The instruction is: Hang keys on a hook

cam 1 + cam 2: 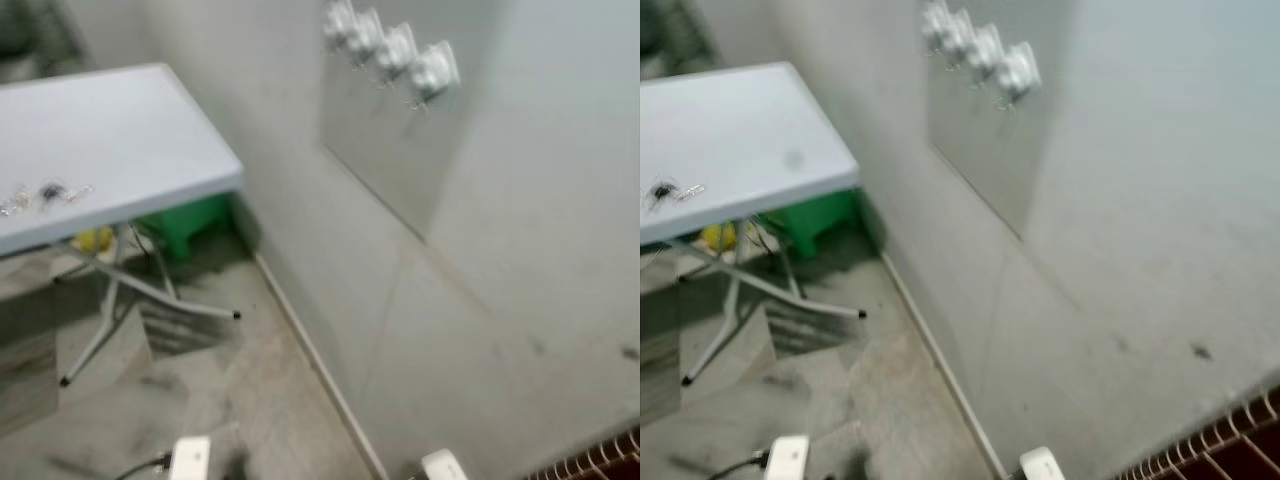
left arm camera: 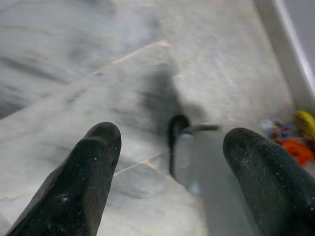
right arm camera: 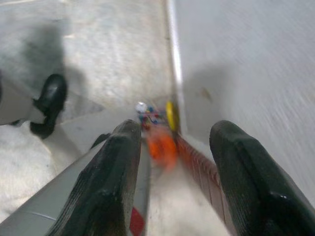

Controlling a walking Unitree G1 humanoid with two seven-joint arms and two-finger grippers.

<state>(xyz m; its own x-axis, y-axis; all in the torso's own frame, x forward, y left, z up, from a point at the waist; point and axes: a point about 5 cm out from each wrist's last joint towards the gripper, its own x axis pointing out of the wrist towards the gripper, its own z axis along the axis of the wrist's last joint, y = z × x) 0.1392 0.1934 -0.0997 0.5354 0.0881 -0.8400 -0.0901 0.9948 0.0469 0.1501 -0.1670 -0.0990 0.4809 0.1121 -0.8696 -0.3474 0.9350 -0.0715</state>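
Keys (image 1: 45, 192) on table (image 1: 120, 130); wall hooks (image 1: 395, 50); wrist views floorward.

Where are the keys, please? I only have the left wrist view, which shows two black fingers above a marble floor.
Observer: The keys lie on a white table, near its front edge, on the robot's left.
Operator: Thank you. Can you see the hooks as well?
Observer: Yes, a row of white hooks sits high on a grey panel on the wall, to the right of the table. Blur hides whether anything hangs there.
Operator: And is the right gripper holding anything?
Observer: No, the right gripper is open, with nothing between its fingers, pointing down along the wall's base.
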